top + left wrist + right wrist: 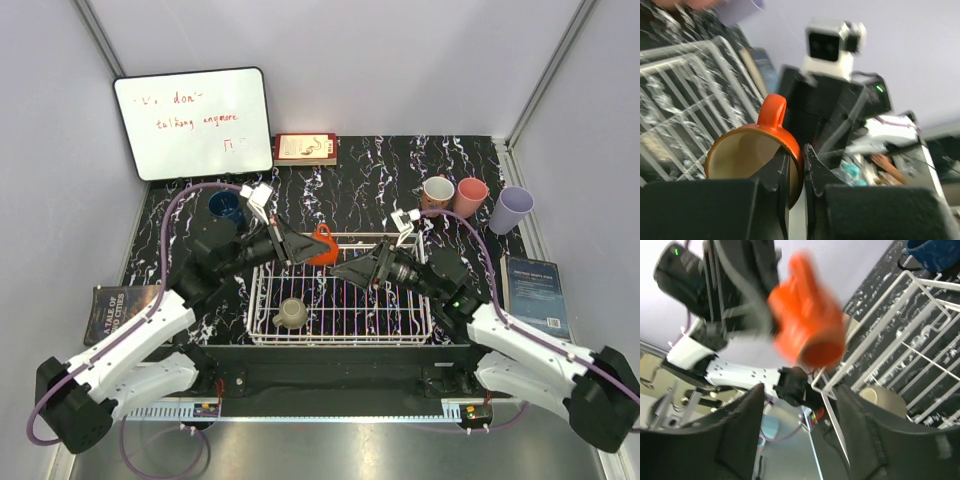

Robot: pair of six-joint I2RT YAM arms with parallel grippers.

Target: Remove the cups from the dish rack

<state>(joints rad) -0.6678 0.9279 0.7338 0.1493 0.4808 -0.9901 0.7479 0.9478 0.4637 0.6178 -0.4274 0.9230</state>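
The left gripper (795, 156) was clamped on the rim of the orange cup (322, 246), one finger inside and one outside, and held it on its side over the far edge of the dish rack (340, 340); the right gripper (797, 390) hovered over the rack's middle, fingers apart with nothing between them; the beige mug (291, 313) sat in the rack's near left part; the dark blue mug (227, 207) stood on the table (380, 190) beyond the rack to the left; the brown mug (437, 191), salmon-pink cup (470, 196) and lavender tumbler (511, 210) stood in a row at the far right.
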